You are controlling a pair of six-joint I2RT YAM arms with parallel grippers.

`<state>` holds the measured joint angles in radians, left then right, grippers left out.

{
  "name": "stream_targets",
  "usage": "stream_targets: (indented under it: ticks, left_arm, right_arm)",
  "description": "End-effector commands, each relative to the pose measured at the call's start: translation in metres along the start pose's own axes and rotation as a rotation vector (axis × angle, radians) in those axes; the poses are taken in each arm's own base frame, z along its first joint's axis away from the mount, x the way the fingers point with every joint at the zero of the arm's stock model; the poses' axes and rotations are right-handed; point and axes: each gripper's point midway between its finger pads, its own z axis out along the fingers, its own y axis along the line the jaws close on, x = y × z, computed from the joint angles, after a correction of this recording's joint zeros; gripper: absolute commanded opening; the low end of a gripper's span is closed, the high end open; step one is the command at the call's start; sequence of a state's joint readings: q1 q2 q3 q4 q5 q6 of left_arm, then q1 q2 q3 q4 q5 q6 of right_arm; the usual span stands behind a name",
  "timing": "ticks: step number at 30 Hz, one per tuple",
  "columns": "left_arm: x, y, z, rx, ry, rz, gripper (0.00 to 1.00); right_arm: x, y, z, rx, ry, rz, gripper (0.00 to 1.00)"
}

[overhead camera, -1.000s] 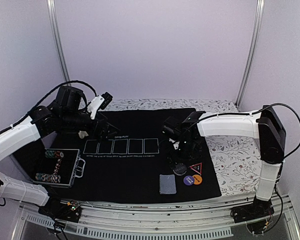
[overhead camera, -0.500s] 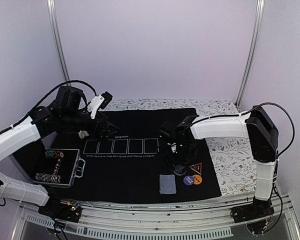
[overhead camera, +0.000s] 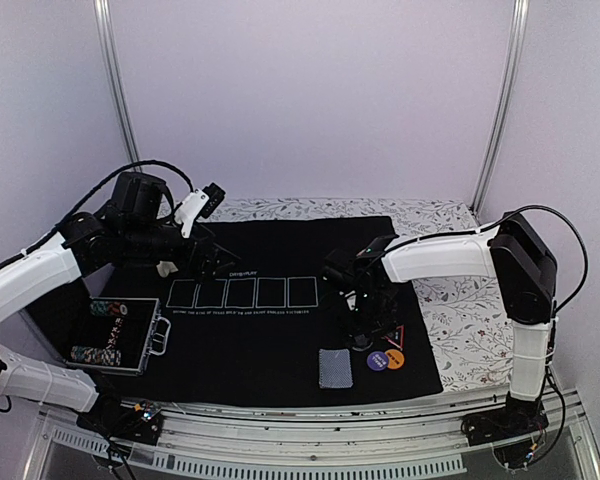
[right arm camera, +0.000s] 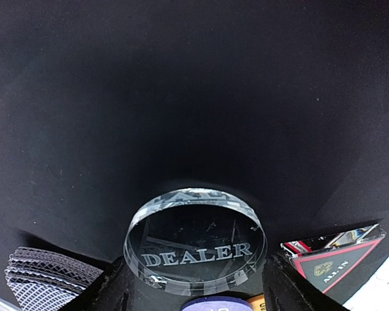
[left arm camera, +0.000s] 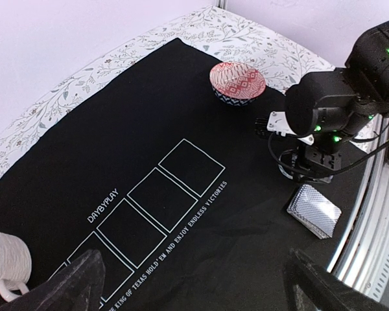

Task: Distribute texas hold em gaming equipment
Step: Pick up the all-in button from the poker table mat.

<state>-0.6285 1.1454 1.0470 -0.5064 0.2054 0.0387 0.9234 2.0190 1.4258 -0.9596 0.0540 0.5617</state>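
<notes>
Dealer button (right arm camera: 194,243), clear and thick with bevelled edges, lies flat on the black mat (right arm camera: 181,78), near its front right corner. My right gripper (right arm camera: 198,286) is down over it, its fingers (right arm camera: 113,295) standing one to each side of the rim. They look very close, but I cannot tell whether the pads are pressing on it yet.

Here's what worries me. That rim is smooth and slanted, so if I squeeze too high the disc could squirt out or tip up on edge. And it's crowded down here. The purple disc (right arm camera: 214,303) sits just beside the button on the near side. The all-in triangle (right arm camera: 334,256) is just off the right finger, and the card deck (right arm camera: 42,278) is near the left one. Any sideways drag on the lift could shove the triangle or fan out the deck. If a fingertip catches the cloth, the mat could bunch up and shift everything on it.

Further out, my left gripper (left arm camera: 198,285) hangs high over the far left of the mat, fingers wide apart and holding nothing. It's well clear of the right arm, so I see no collision risk there for now. The chip case (overhead camera: 120,335) lies open at the left edge.
</notes>
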Motion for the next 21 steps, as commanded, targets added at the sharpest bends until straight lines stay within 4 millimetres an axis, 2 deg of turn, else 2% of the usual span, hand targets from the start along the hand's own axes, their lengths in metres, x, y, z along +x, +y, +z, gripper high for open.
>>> stream_targets:
  ticks: [1, 7, 12, 16, 21]
  left_arm:
    - [-0.001, -0.004, 0.003, 0.015, -0.009, 0.012, 0.98]
    - [-0.002, -0.003, 0.003, 0.013, -0.01, 0.015, 0.98]
    - [-0.002, -0.004, 0.002, 0.014, -0.011, 0.017, 0.98]
    - [-0.002, -0.004, 0.002, 0.014, -0.012, 0.02, 0.98]
    - [-0.003, -0.005, 0.002, 0.02, -0.017, 0.023, 0.98]
  right_arm:
    - [0.0, 0.0, 0.013, -0.001, 0.019, 0.007, 0.68]
    - [-0.004, 0.005, 0.017, -0.01, 0.02, 0.003, 0.66]
    - [0.0, 0.0, 0.022, 0.03, 0.045, 0.0, 0.64]
    - [-0.001, 0.0, 0.019, 0.032, 0.038, -0.002, 0.51]
    - [-0.014, 0.006, -0.001, 0.005, -0.014, -0.005, 0.35]
